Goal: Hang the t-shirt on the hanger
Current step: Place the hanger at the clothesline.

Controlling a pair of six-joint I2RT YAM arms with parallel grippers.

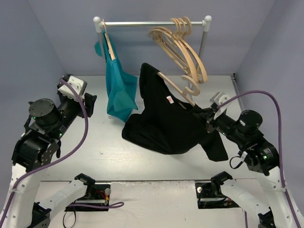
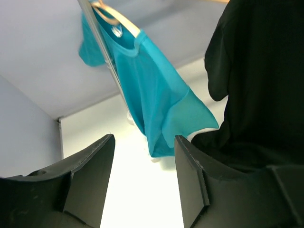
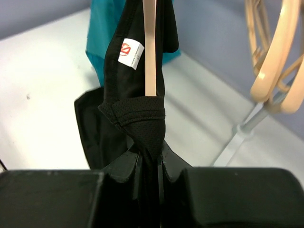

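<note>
Right gripper (image 3: pixel 151 159) jaws pressed together on black t-shirt (image 3: pixel 142 123) collar, wooden hanger (image 3: pixel 149 47) rising just beyond inside the neck, left gripper (image 2: pixel 145 142) spread, empty, well apart leftward.

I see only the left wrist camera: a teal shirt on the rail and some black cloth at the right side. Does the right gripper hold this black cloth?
Observer: Yes. The right gripper is shut on a bunched fold of the black t-shirt.
Operator: Is the hanger inside the t-shirt?
Observer: A pale wooden hanger runs into the neck opening, beside the small white label.
Operator: Is this hanger on the rail?
Observer: No. In the top view its hook is well below the rail. The spare hangers are on that rail.
</note>
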